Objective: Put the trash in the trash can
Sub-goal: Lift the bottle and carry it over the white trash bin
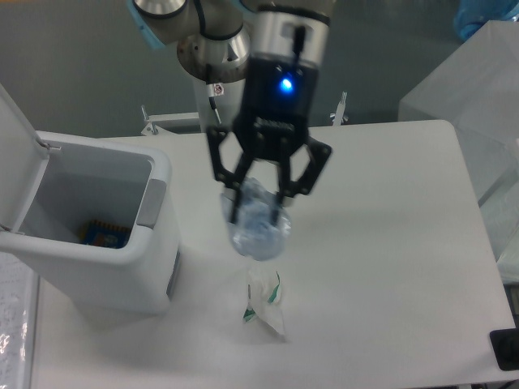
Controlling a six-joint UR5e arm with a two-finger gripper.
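My gripper [259, 203] is shut on the crushed, blue-tinted clear bottle [258, 223], one piece of the trash, and holds it high above the table. The bottle hangs down from the fingers, right of the trash can. The other piece of trash, a crumpled clear-white wrapper with green markings [266, 301], lies on the table just below the bottle. The trash can [97, 243] is a white boxy bin at the left with its lid [18, 154] flipped up and a grey latch panel [152, 203] on the side facing my gripper.
Something orange and blue [104, 233] lies in the bottom of the bin. A translucent box [474, 97] stands at the table's far right. A black object [507, 348] sits at the lower right corner. The arm's base [212, 49] rises behind the table.
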